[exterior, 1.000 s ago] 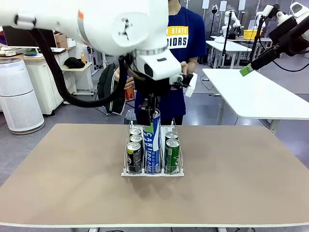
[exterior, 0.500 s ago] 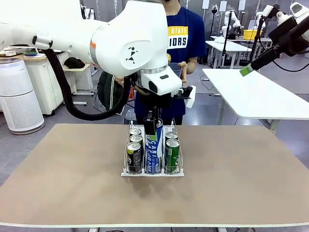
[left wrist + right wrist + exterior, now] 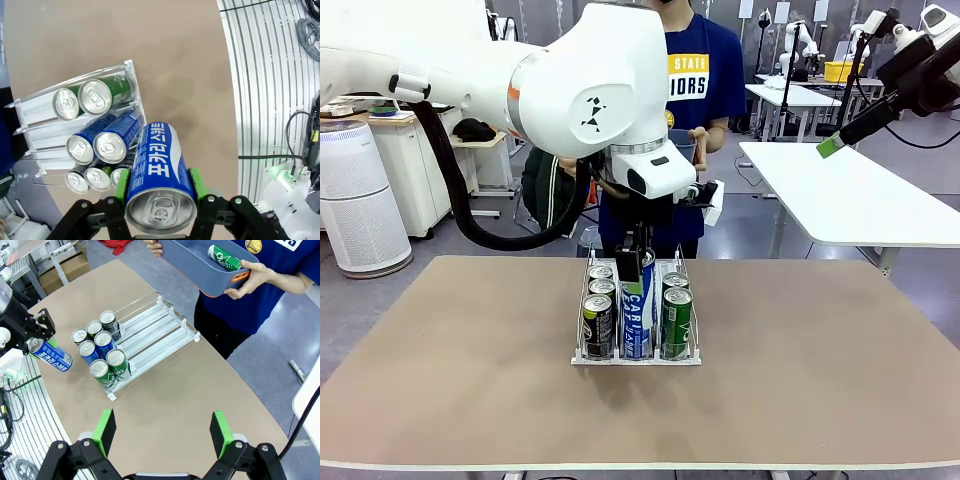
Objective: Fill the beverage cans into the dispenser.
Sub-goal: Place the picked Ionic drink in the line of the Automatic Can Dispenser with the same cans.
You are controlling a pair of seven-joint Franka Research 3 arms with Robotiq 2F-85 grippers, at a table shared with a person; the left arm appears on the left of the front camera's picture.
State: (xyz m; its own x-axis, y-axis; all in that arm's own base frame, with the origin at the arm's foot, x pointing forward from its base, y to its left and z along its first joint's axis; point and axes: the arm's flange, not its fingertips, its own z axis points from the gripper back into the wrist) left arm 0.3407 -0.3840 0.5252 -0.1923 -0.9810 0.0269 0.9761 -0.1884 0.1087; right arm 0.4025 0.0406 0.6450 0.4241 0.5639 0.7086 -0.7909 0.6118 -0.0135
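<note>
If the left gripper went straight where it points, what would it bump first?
Probably the brown table just in front of the clear rack's loaded end: the left gripper's blue-and-white Pocari can aims about there. Depth is unclear.

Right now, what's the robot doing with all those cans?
The left gripper is shut on a blue-and-white can, tilted in the air near the loaded end of the dispenser. Seven cans already stand bunched there. The right gripper hangs open above the table, holding nothing. The person at the far side holds a blue-grey bin with one green can lying in it.
</note>
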